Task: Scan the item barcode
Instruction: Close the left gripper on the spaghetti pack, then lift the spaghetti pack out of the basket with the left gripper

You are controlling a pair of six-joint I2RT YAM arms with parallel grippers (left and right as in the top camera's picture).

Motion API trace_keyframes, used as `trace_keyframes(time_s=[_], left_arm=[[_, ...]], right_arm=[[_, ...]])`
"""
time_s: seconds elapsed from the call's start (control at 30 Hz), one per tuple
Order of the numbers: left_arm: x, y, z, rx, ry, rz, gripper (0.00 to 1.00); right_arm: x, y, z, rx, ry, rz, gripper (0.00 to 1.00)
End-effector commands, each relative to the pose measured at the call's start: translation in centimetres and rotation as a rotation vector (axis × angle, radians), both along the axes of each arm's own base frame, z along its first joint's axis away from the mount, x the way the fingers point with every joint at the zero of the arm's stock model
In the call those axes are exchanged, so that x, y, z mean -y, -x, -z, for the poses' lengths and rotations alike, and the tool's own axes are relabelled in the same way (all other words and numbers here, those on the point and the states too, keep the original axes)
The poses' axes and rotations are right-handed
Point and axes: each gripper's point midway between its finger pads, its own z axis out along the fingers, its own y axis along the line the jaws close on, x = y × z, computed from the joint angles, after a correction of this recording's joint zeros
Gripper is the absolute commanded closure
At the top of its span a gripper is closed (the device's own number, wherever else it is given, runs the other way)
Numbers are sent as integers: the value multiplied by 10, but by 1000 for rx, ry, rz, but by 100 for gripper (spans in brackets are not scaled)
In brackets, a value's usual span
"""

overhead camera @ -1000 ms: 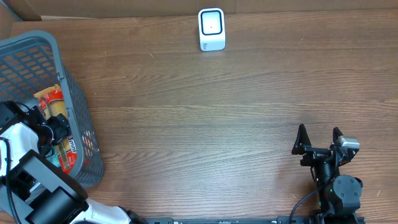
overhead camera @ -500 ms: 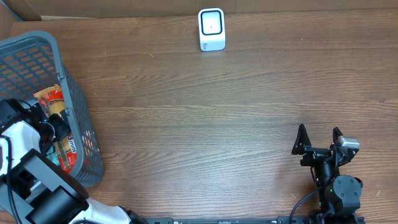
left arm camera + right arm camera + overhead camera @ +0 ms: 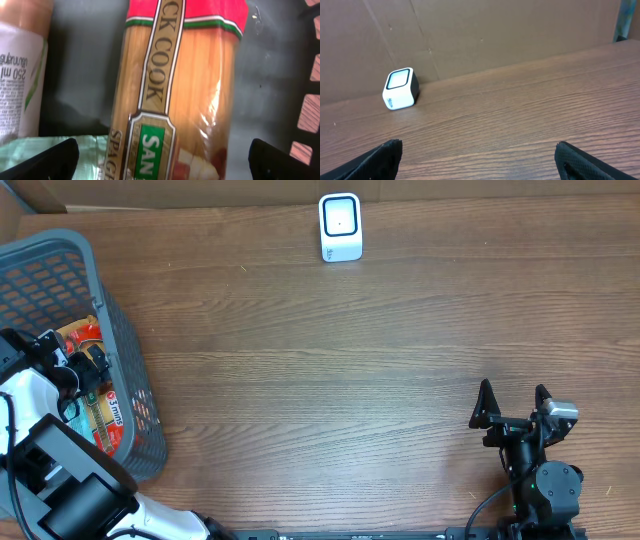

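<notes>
One basket [image 3: 60, 252] on the bench [image 3: 330, 380] holds one spaghetti packet [image 3: 175, 90], one bottle [image 3: 20, 75] and one green pouch [image 3: 97, 150]. The left tool [image 3: 165, 160] hovers over the spaghetti packet, spread wide, gripping nothing, its fingers on either side of the packet. The right tool [image 3: 512, 405] gapes empty, facing one scanner [image 3: 340, 226].

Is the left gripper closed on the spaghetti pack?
No, the left gripper hangs wide open over the spaghetti pack, fingertips clear of both its sides.

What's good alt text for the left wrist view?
A clear plastic spaghetti packet with a red band fills the centre, lying in a grey plastic basket. The open left pincer hangs above it, fingertips at both bottom corners. A white plastic bottle lies at left.
</notes>
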Motion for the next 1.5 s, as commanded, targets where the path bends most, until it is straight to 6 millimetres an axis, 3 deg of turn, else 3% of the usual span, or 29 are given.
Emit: trace_keyframes(time_s=[0.0, 0.13, 0.2, 0.27, 0.33, 0.4, 0.43, 0.6, 0.67, 0.83, 0.97, 1.07, 1.1, 1.13, 1.23, 1.37, 1.47], left_arm=[[3, -6, 17, -20, 4, 54, 0], [8, -7, 39, -53, 37, 64, 0], [12, -6, 49, -73, 58, 69, 6], [18, -3, 58, -98, 85, 69, 28], [23, 2, 63, -124, 110, 55, 65], [20, 6, 64, -144, 108, 8, 91], [18, 7, 62, -146, 102, -12, 96], [8, 1, 36, -143, 68, 16, 96], [0, -7, 14, -123, 40, 33, 96], [-21, -26, -63, -57, -49, 25, 96], [-31, -35, -138, 17, -131, 24, 96], [-32, -36, -182, 70, -178, 25, 96], [-29, -36, -207, 108, -198, 30, 96], [-19, -37, -238, 173, -206, 51, 96], [7, -39, -288, 300, -198, 104, 96], [60, -37, -348, 466, -175, 207, 96], [106, -33, -381, 552, -174, 286, 96]], right_arm=[[3, 2, -10, 19, 6, 18, 0], [3, 2, -10, 19, 6, 18, 0], [3, 2, -10, 19, 6, 18, 0], [3, 2, -10, 19, 6, 18, 0], [3, 2, -10, 19, 6, 18, 0], [3, 2, -10, 19, 6, 18, 0], [3, 2, -10, 19, 6, 18, 0], [3, 2, -10, 19, 6, 18, 0], [3, 2, -10, 19, 6, 18, 0], [3, 2, -10, 19, 6, 18, 0], [3, 2, -10, 19, 6, 18, 0], [3, 2, -10, 19, 6, 18, 0], [3, 2, -10, 19, 6, 18, 0], [3, 2, -10, 19, 6, 18, 0], [3, 2, -10, 19, 6, 18, 0], [3, 2, -10, 19, 6, 18, 0], [3, 2, -10, 19, 6, 18, 0]])
